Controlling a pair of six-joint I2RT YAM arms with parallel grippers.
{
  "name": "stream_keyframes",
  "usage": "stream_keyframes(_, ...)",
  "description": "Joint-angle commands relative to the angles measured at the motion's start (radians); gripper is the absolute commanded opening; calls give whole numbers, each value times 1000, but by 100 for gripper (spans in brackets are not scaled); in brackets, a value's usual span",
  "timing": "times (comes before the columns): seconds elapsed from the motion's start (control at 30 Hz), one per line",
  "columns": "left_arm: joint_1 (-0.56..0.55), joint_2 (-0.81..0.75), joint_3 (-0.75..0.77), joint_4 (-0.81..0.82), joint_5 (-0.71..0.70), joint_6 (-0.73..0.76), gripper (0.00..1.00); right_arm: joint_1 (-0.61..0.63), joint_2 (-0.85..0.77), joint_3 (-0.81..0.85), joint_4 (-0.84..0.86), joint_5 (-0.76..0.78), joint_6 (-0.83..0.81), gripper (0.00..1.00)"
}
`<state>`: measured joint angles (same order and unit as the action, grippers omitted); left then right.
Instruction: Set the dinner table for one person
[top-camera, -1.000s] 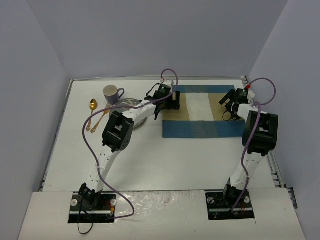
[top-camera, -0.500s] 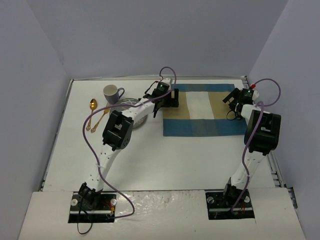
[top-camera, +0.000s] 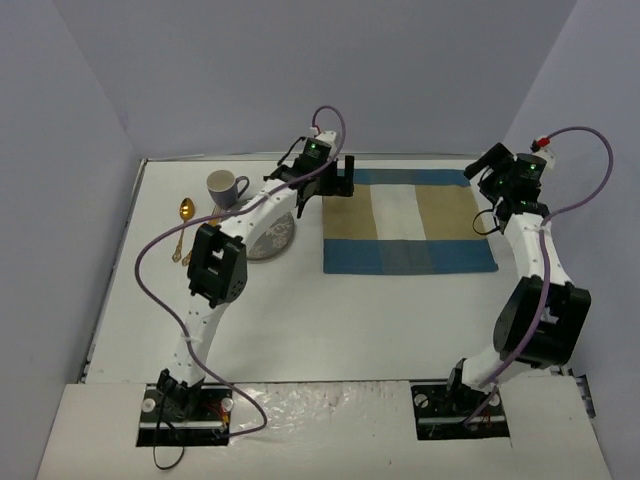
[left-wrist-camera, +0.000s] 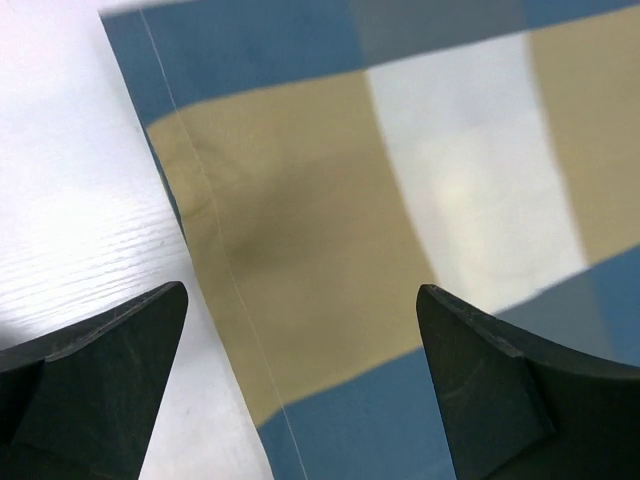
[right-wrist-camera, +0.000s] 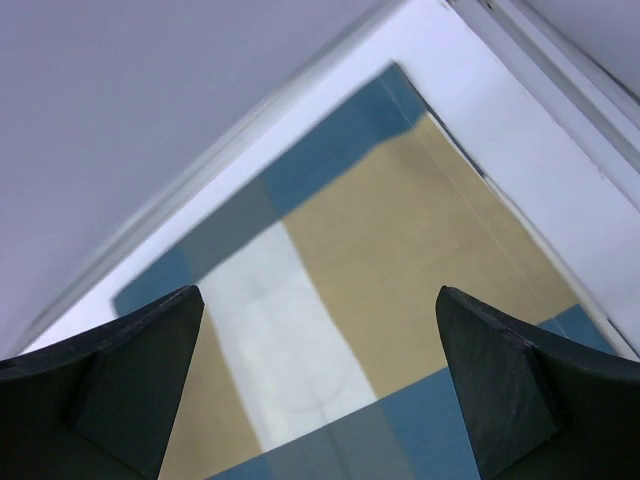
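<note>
The dinner table (top-camera: 300, 320) is a large white top. A blue-and-tan striped placemat (top-camera: 408, 222) lies flat on its far right half. My left gripper (top-camera: 332, 188) is open and empty, hovering above the placemat's far left corner; in the left wrist view the gripper (left-wrist-camera: 300, 390) has the placemat's left edge (left-wrist-camera: 330, 230) below it. My right gripper (top-camera: 487, 192) is open and empty, raised over the far right corner; in the right wrist view the gripper (right-wrist-camera: 320, 390) has the placemat (right-wrist-camera: 400, 240) well below it.
A lavender mug (top-camera: 225, 186), a grey plate (top-camera: 268, 234), a gold spoon (top-camera: 186, 210) and a gold fork (top-camera: 198, 240) sit at the far left. Metal rails (top-camera: 553, 340) edge the table; grey walls enclose it.
Both grippers have lifted off the placemat's far corners and drawn back toward the rear. The right arm has risen and swung right. The placemat now lies spread flat.
</note>
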<state>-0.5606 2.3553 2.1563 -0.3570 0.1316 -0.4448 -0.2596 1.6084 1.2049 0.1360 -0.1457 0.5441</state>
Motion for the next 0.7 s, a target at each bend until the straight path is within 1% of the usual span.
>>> stream_keyframes(0.0,3,-323,35,3,2,8,97,27,-140,7,38,-89,20,100)
stream_keyframes(0.03,4,-370,14,-6,-9,6,97,39,-159,0,43,-112,24,100)
stream_keyframes(0.1,4,-461,-82,-20,-39,8,97,73,-189,-20,62,-163,34,100)
stream_keyframes(0.17,7,-576,-168,-29,-83,25,97,133,-199,-47,92,-193,43,100)
stream_keyframes(0.23,13,-701,-292,-39,-134,49,97,216,-204,-69,113,-215,46,100)
stream_keyframes(0.3,35,-791,-383,-56,-187,57,97,272,-188,-78,121,-230,56,100)
stream_keyframes(0.33,45,-859,-454,-60,-206,60,97,324,-182,-88,135,-243,69,100)
stream_keyframes(0.43,103,-1004,-606,-91,-228,58,97,428,-145,-117,192,-250,101,99)
stream_keyframes(0.47,144,-1069,-675,-103,-233,64,97,480,-127,-122,218,-245,115,98)
stream_keyframes(0.5,180,-1104,-714,-128,-238,72,97,510,-97,-126,233,-243,125,98)
stream_keyframes(0.57,218,-1184,-803,-164,-248,99,97,577,-45,-127,283,-247,155,98)
stream_keyframes(0.67,304,-1290,-948,-183,-243,133,97,652,39,-101,349,-251,188,95)
